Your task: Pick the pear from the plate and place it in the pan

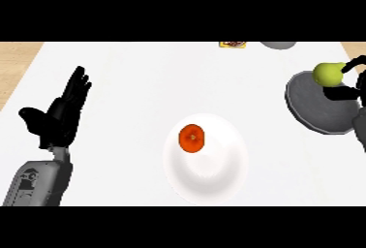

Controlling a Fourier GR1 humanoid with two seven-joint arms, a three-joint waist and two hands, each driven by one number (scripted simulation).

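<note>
The counter (143, 82) is a broad, plain white top that fills most of the head view; at the upper left and upper right corners a strip of pale wood-toned surface shows beyond its edges. At the far edge sit two small things: a yellow and red packet (233, 45), and just right of it a grey rounded object (278, 44) cut by the top of the view; what either is cannot be told.

Near the middle, a white plate (207, 179) lies on the counter, with an orange-red round fruit (191, 137) on its upper left part; the plate holds nothing else.

At the right edge lies the dark grey pan (318, 109), round and shallow; the pear (327, 72), yellow-green, is at the pan's far rim, above it in the view, and whether it touches the pan cannot be told. It looks nearly round from here, so its long axis cannot be read with confidence.

The right hand (350, 85) is at the picture's right border, black fingers curled round the pear's right side, grasping it; much of the hand is cut off.

The left hand (61, 114) rests at the left, well apart from the plate, fingers straight and pointing away, thumb out, holding nothing.
</note>
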